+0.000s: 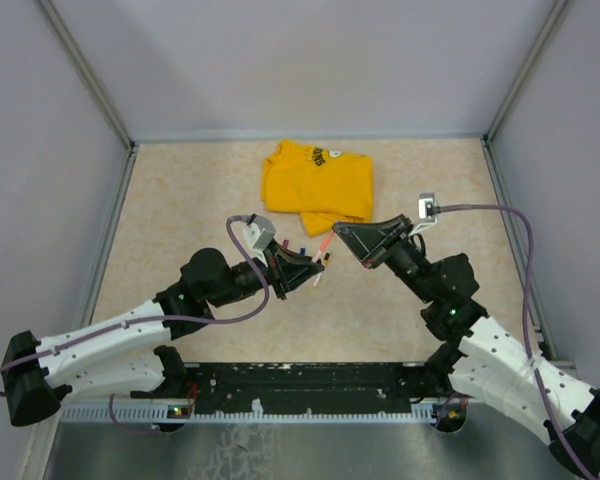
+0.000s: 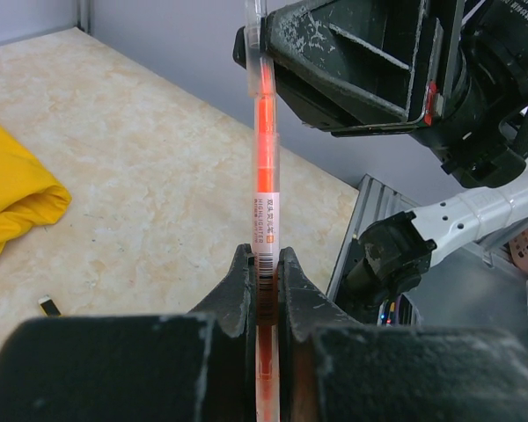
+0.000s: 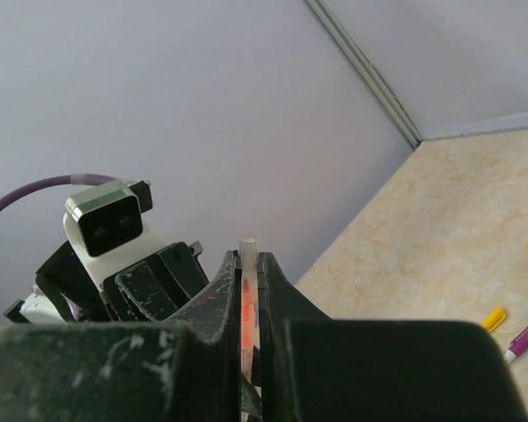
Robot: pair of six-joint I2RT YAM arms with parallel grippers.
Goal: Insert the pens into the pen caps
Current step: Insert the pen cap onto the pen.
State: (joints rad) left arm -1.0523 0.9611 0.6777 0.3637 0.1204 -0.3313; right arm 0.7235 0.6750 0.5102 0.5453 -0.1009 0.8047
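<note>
We find open beige marbled tabletop [image 1: 180, 190] at left; a folded yellow T-shirt [image 1: 315, 185] and loose white marker pens [image 3: 519, 343] crowd the middle.

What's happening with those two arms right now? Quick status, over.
Left gripper shut on orange pen. Right gripper shut on the pen's far end. Pen held off the table between them. Nothing blocking; yellow T-shirt lies beyond.

This is a robotics lab test cell: a beige stone-patterned table [image 1: 180, 200] is boxed in at 9, 12 and 3 o'clock by plain grey wall panels [image 1: 310, 60] held in metal frame strips [image 1: 85, 70]. At 6 o'clock a black mounting rail [image 1: 300, 380] carries two white-and-black robot arms, the left arm [image 1: 110, 340] at 7 o'clock and the right arm [image 1: 500, 365] at 5 o'clock. Purple cables [image 1: 527, 270] loop up to small cameras [image 3: 106, 220] mounted on the wrists.
</note>
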